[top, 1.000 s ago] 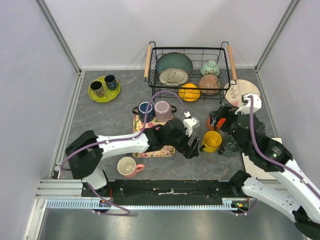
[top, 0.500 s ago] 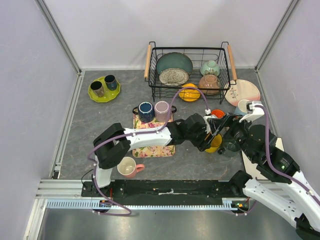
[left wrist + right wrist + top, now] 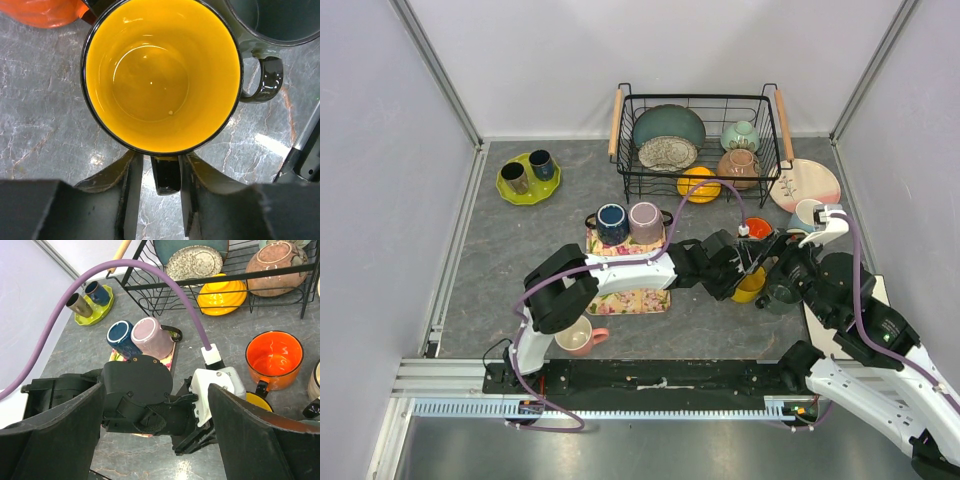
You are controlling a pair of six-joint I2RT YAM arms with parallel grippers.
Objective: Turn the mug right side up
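A yellow mug [image 3: 162,75] with a black rim stands mouth up on the grey table, its yellow inside empty. It shows only partly in the top view [image 3: 752,288], behind the left arm. My left gripper [image 3: 157,200] straddles its black handle [image 3: 166,175]. The right finger [image 3: 192,185] is close against the handle, and a gap remains at the left finger [image 3: 127,185]. My right gripper [image 3: 160,435] hangs wide open above the left wrist, holding nothing.
A dark green mug [image 3: 260,20] touches the yellow one's right side, and an orange mug [image 3: 274,360] stands just behind. A blue mug [image 3: 612,220] and a mauve mug [image 3: 645,218] sit on a floral mat [image 3: 630,300]. The dish rack [image 3: 698,140] is further back.
The left arm has reached right from the mat to the yellow mug, and its jaws have narrowed around the handle. The right arm has shifted slightly forward.
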